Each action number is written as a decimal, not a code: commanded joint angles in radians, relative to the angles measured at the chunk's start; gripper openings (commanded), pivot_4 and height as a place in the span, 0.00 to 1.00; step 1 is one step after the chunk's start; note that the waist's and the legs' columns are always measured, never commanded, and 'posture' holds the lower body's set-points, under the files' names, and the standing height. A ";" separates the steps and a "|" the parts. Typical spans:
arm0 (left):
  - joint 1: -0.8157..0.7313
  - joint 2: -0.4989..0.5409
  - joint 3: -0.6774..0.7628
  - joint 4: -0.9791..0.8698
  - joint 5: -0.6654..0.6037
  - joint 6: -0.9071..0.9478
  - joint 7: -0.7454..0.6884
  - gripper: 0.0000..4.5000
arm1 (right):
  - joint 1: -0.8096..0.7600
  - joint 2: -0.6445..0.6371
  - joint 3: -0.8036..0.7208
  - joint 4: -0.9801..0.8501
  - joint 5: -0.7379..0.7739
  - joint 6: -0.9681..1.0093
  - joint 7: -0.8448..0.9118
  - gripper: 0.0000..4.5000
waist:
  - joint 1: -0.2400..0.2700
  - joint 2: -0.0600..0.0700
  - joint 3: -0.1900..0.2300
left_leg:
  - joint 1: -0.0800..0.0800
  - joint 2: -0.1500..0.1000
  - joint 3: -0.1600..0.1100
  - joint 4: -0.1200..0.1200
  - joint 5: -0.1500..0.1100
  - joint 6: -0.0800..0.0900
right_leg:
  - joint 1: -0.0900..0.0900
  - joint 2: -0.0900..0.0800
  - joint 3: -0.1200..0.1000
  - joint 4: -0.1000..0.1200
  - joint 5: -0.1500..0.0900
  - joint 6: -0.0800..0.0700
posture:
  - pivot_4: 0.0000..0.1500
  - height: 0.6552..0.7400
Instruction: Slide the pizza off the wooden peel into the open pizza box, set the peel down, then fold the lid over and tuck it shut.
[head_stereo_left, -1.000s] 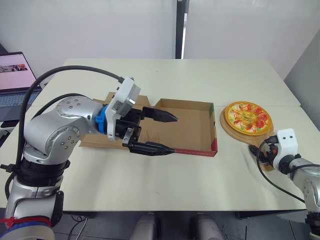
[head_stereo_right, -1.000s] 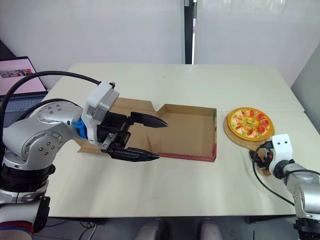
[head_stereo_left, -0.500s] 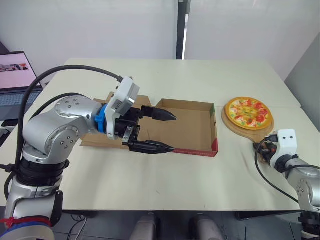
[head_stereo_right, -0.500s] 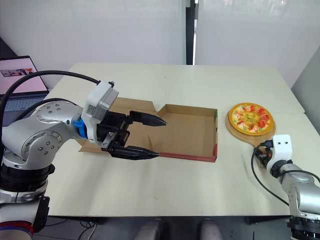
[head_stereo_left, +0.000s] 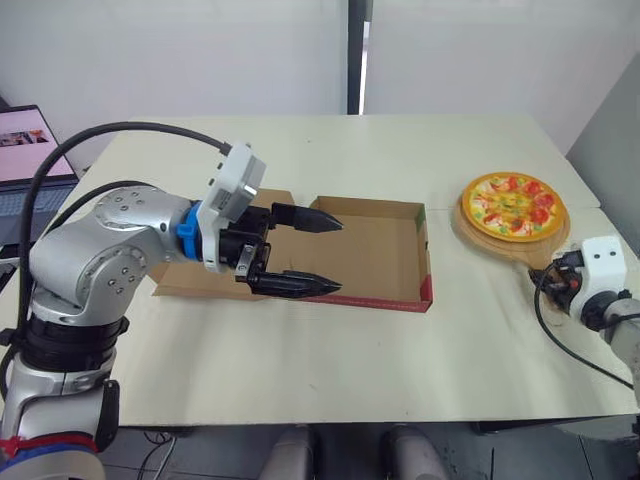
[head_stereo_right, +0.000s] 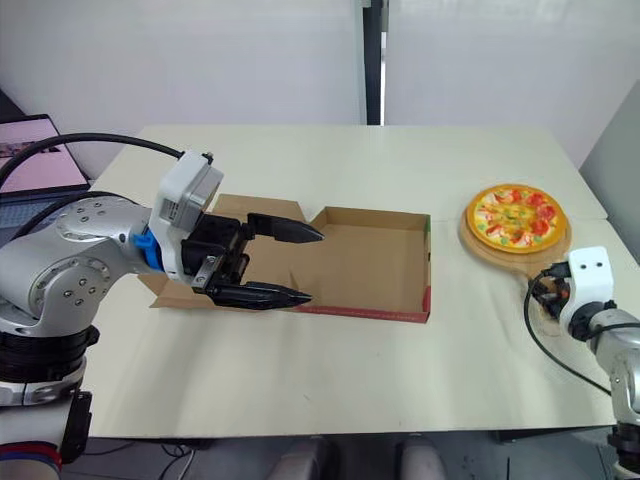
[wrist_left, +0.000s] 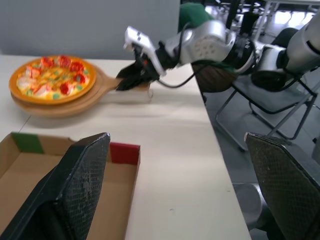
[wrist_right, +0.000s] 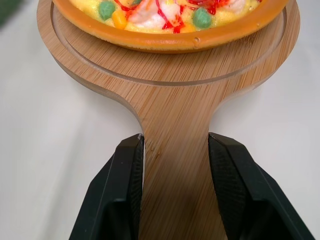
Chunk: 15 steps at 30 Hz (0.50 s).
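Pizza (head_stereo_left: 513, 203) lies on the peel (wrist_right: 170, 80), clamped by the right gripper (wrist_right: 175, 145); left gripper (head_stereo_left: 337, 256) is spread apart; next, carry to box (head_stereo_left: 380, 300).

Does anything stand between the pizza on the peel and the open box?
Nothing lies between the round wooden peel carrying the yellow pizza and the brown cardboard box. The left gripper, open, hovers over the box's left front edge.

Cream table (head_stereo_left: 400, 160): open pizza box (head_stereo_left: 375, 250) lying centre-left.
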 joint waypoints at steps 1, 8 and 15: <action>0.024 0.051 0.073 -0.019 -0.001 0.004 0.024 1.00 | -0.077 -0.074 -0.018 -0.108 0.047 -0.010 0.072 0.36 | -0.003 0.000 0.000 | 0.000 0.000 0.000 0.000 0.000 0.000 | 0.000 0.000 0.000 0.000 0.000 0.000 | 1.00 0.86; 0.133 0.154 0.151 -0.020 0.016 0.004 0.031 1.00 | -0.165 -0.155 0.103 -0.092 0.038 -0.033 0.181 0.36 | 0.000 0.000 0.000 | 0.000 0.000 -0.001 0.000 0.000 0.000 | 0.000 0.000 0.000 -0.001 0.000 0.000 | 1.00 0.86; 0.219 0.203 0.187 -0.047 0.018 -0.007 0.026 1.00 | -0.249 -0.177 0.264 -0.065 -0.024 -0.117 0.270 0.36 | 0.003 -0.001 0.001 | -0.001 0.000 -0.001 0.000 0.000 0.000 | -0.001 -0.001 0.000 -0.001 0.000 0.000 | 1.00 0.86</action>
